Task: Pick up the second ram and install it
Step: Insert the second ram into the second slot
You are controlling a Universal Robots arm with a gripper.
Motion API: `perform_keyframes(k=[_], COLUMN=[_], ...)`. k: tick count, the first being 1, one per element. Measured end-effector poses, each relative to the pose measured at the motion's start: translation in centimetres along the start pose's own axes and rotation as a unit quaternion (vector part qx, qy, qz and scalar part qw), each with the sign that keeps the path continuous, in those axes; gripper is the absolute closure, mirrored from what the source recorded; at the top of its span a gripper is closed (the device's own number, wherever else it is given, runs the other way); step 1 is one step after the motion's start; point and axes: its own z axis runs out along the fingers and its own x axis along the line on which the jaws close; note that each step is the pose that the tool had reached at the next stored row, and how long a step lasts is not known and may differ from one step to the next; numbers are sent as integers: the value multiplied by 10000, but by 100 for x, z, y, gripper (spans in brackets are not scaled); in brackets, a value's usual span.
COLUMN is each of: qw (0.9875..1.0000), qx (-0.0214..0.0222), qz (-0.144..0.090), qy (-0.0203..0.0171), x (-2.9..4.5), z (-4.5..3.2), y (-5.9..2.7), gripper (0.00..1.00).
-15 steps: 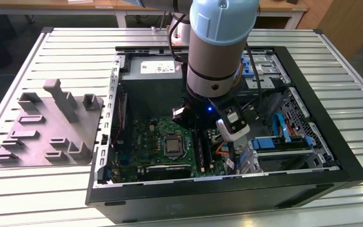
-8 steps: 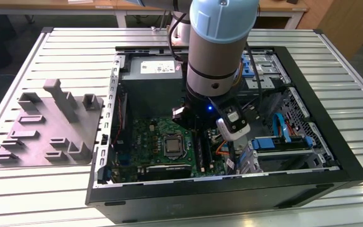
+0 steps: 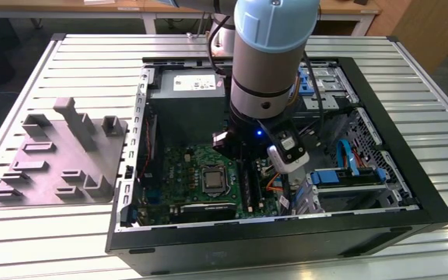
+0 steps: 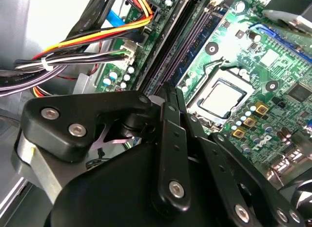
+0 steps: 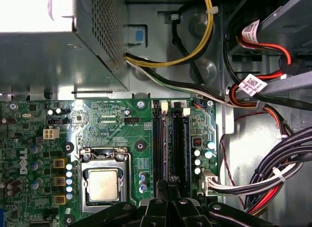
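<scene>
Gripper (image 4: pixel 171 90): was pinched shut, low over mobo RAM slots (image 5: pixel 159 144).
Second ram (image 5: pixel 181 144): bluish stick seemed in slot; seating unconfirmed.

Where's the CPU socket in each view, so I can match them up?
Exterior view: CPU socket mid-case, on the exterior view's left of the arm.
Second wrist view: CPU socket beside the memory slots.
First wrist view: CPU socket beside the memory slots.
Shared landmark: those black memory slots.
</scene>
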Motion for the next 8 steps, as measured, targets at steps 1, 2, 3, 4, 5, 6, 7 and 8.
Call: perform_keyframes(k=[1,2,3,4,5,6,7,8], qw=[10000,10000,9999,9999,9999,9999,10000,10000], qx=[-1,-2,-3,-3,-3,-3,-2,-1], qz=[-42,-81,-109,-112,-113,-111,-93,-61], qy=[-3,-6,-7,-8,-8,-8,-8,-10], x=[0,0,0,0,0,0,0,0], z=[0,0,0,0,0,0,0,0], y=[0,0,0,0,0,0,0,0], gripper=[89,89,89,89,89,89,89,89])
